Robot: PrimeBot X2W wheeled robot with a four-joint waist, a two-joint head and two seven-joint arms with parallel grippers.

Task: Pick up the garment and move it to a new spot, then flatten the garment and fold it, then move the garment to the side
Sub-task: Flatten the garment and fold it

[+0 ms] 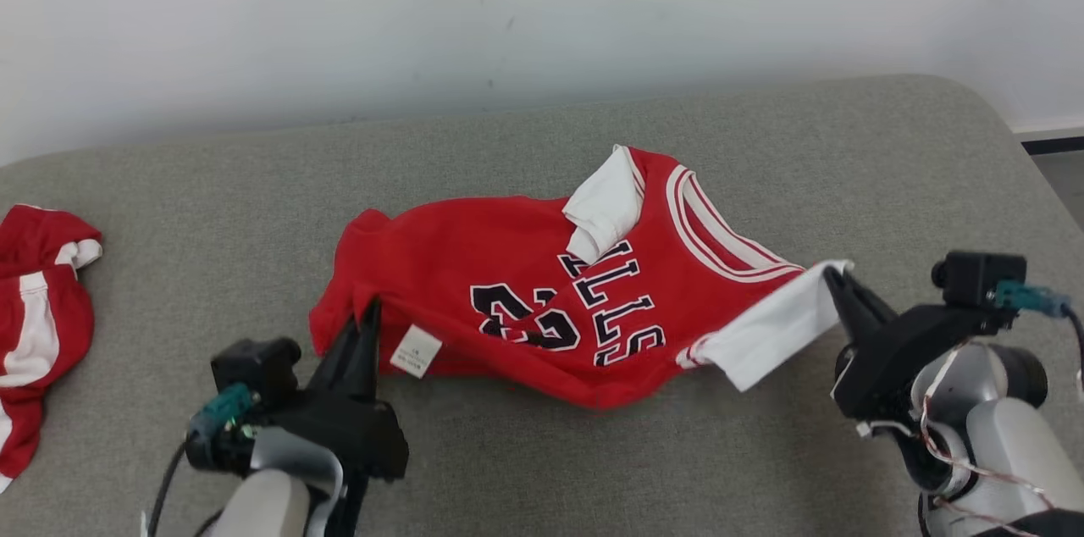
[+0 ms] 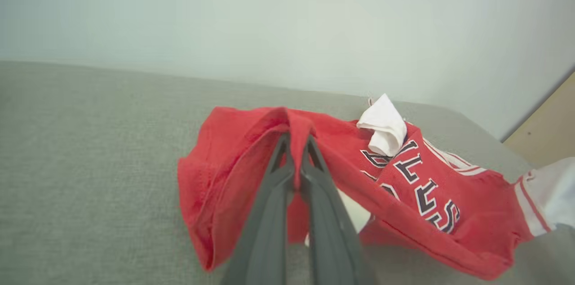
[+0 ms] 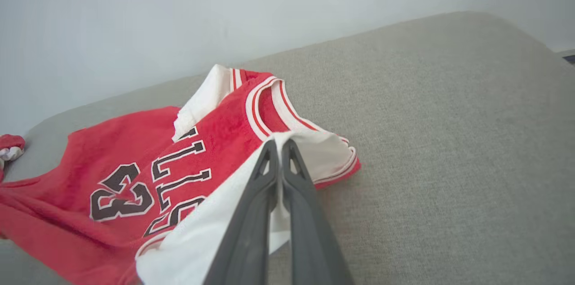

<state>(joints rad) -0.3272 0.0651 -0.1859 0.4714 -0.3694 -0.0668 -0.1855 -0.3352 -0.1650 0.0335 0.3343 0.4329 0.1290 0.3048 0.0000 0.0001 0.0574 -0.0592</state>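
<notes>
A red jersey (image 1: 508, 266) with white sleeves and dark lettering lies stretched across the grey cushion (image 1: 593, 452), its collar to the right. My left gripper (image 1: 371, 310) is shut on the red hem at the jersey's left end, seen pinched between the fingers (image 2: 294, 141) in the left wrist view. My right gripper (image 1: 834, 279) is shut on the white sleeve (image 1: 775, 325) at the right end, which it lifts off the surface (image 3: 280, 143). The other white sleeve (image 1: 603, 202) is folded over onto the chest. A white label (image 1: 415, 351) hangs near the hem.
A second red and white garment (image 1: 38, 325) lies bunched at the cushion's left edge. A pale wall (image 1: 508, 12) runs behind the cushion. The cushion's right edge drops to a dark floor strip (image 1: 1054, 144).
</notes>
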